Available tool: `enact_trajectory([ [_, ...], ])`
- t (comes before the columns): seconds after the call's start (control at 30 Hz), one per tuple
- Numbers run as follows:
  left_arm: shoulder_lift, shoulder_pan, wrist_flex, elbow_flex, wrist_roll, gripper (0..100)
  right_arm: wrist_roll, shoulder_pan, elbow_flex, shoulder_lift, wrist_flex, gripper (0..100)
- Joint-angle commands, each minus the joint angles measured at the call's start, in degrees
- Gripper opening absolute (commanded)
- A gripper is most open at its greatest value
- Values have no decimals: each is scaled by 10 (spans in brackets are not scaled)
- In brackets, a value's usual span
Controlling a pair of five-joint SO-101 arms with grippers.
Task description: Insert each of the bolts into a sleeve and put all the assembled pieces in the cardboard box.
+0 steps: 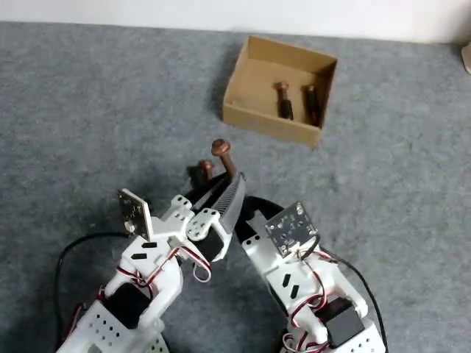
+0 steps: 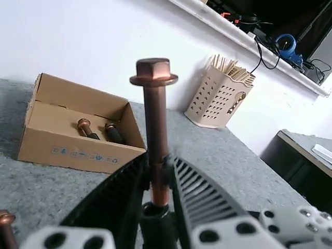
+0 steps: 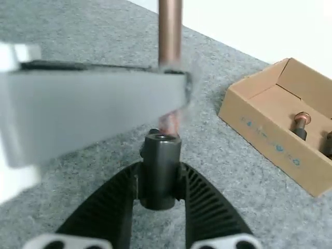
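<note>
The left gripper (image 2: 155,179) is clenching the copper bolt (image 2: 154,104) by its shank, head up. The right gripper (image 3: 160,179) is grasping the dark sleeve (image 3: 160,150) upright directly beneath it. The bolt's tip is sitting at the sleeve's mouth, and blur is hiding whether it is inside. In the high view the arms are covering the sleeve. A second bolt (image 1: 206,168) is showing just beside the jaws at 11 o'clock. The cardboard box (image 1: 268,121), at 1 o'clock across open grey carpet (image 1: 110,110), is holding two assembled pieces (image 1: 283,99)
</note>
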Motion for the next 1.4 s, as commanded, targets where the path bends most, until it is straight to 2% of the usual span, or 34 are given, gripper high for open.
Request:
enact_trajectory([
  [0.0, -3, 21, -12, -3, 5, 6, 7, 15, -32, -4, -9, 5],
  [0.1, -3, 44, -12, -2, 5, 6, 7, 34, -52, -4, -10, 5],
  [0.3, -3, 94, 1, 13, 5, 6, 8, 16, -73, -4, -29, 5],
  [0.6, -3, 73, 0, 13, 5, 6, 8, 11, -74, -4, -28, 5],
  [0.77, -3, 71, 0, 16, 4, 6, 8, -20, -77, -4, -4, 5],
  [0.93, -3, 46, 0, 19, 4, 6, 8, -18, -95, -4, 8, 5],
  [1.37, -2, 69, 0, 38, 1, 7, 33, 13, -103, -4, 6, 5],
])
